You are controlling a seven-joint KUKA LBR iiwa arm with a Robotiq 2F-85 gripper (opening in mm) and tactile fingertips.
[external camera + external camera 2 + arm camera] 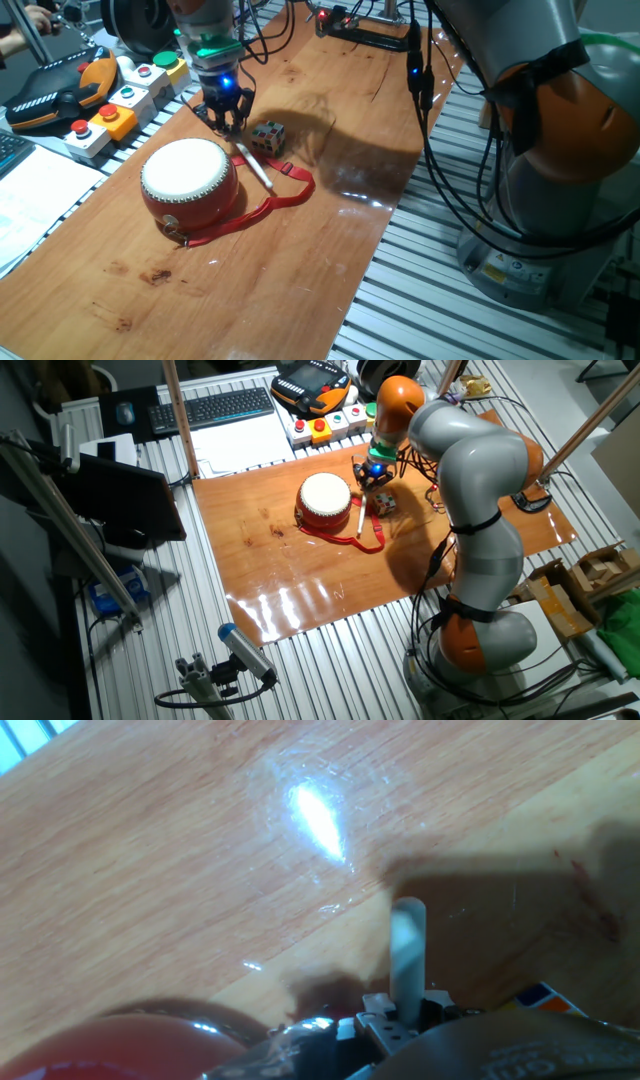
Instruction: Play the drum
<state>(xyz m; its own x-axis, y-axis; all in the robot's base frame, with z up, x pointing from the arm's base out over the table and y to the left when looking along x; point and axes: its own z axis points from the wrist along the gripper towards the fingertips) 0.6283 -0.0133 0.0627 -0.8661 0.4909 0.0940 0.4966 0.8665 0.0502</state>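
- Wooden tabletop (pixel 300 250) fills the centre of both fixed views and rests on a bed of ribbed aluminium profiles (pixel 450 310).
- Drum (pixel 190 183): red body, cream-white skin facing up, standing flat on the wood at left centre of one fixed view. In the other fixed view, drum (pixel 324 501) sits in the upper middle of the board.
- Red strap (pixel 262 208) runs from the drum's base toward the lower right and loops back near the cube.
- White stick (pixel 255 167) lies slanted just right of the drum. Its upper end is at the gripper and its lower end is over the strap.
- Puzzle cube (pixel 268 137), multicoloured, sits on the wood just right of the gripper, apart from the drum.
- Gripper (pixel 226 122) hangs just behind the drum's upper right edge, fingers pointing down, with a blue light on the wrist above.
- Hand view: the white stick (pixel 407 955) rises from between the finger parts at the bottom edge, so the gripper is clamped on it. The drum's red side (pixel 130 1045) shows at lower left.
- Button boxes (pixel 120 100) and an orange-black pendant (pixel 60 92) occupy the upper left.
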